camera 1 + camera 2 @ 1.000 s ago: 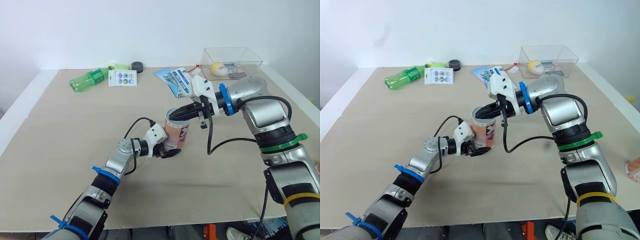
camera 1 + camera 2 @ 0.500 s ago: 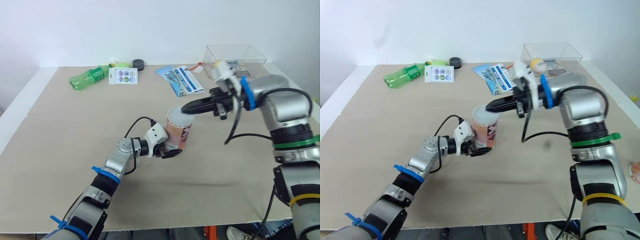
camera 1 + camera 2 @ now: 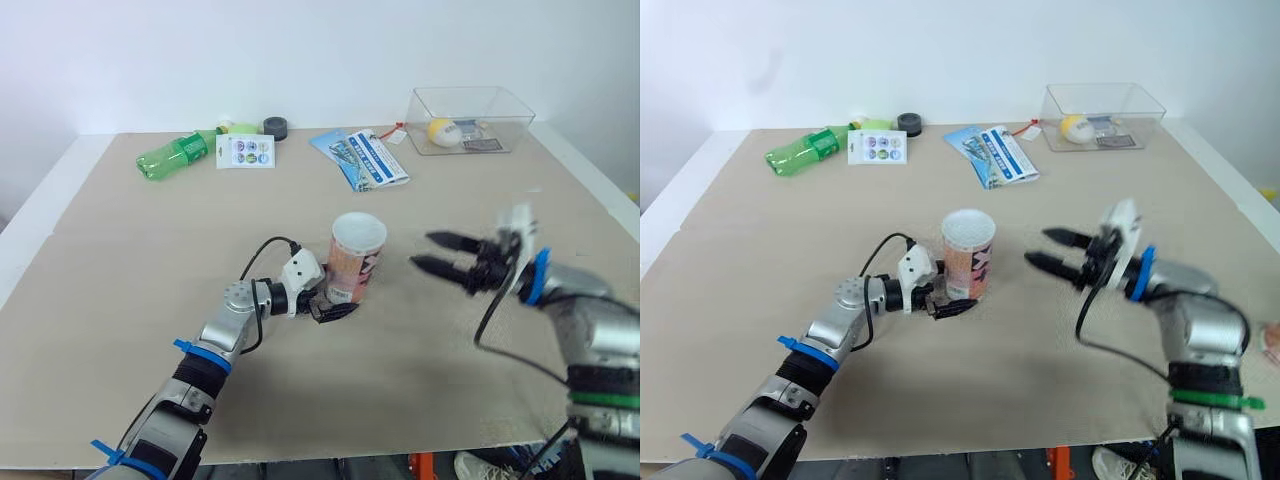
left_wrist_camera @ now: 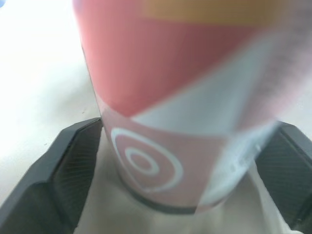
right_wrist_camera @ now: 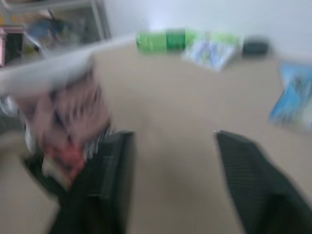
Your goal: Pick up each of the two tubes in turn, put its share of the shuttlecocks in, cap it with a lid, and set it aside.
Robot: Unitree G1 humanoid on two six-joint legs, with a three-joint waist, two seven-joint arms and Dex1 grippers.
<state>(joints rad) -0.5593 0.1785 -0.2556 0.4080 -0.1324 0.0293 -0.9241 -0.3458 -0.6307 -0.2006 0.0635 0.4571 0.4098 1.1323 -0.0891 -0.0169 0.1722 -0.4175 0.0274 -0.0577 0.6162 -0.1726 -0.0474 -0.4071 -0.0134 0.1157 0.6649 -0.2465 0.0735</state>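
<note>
At the centre of the beige table [image 3: 150, 260] stands the pink-and-white cardboard tube [image 3: 356, 262], upright, with a white round lid [image 3: 358, 229] now covering its mouth. A second ago the lid was already on with the closed right gripper [image 3: 423, 250] pressing on it, and half a second ago the gripper was already moving off the lid. It has since pulled away to about 3 o'clock of the tube, well apart from it, with its two black fingers spread and nothing between them. The left gripper [image 3: 325, 305] has opened wider and begun to draw back slightly. It reaches in from about 8 o'clock and is letting go of the tube at its base, one finger on each side, as the left wrist view shows.

Capping therefore looks finished for this tube, and setting it aside is probably the next step.

The lid hides whatever is inside, so the shuttlecock count cannot be checked, nor can it be told whether the lid is fully seated all round. The left fingers cover part of the tube's foot.

Far off, a green plastic bottle [image 3: 172, 158] lies at 11 o'clock and a clear plastic box [image 3: 470, 105] sits at 1 o'clock.
</note>
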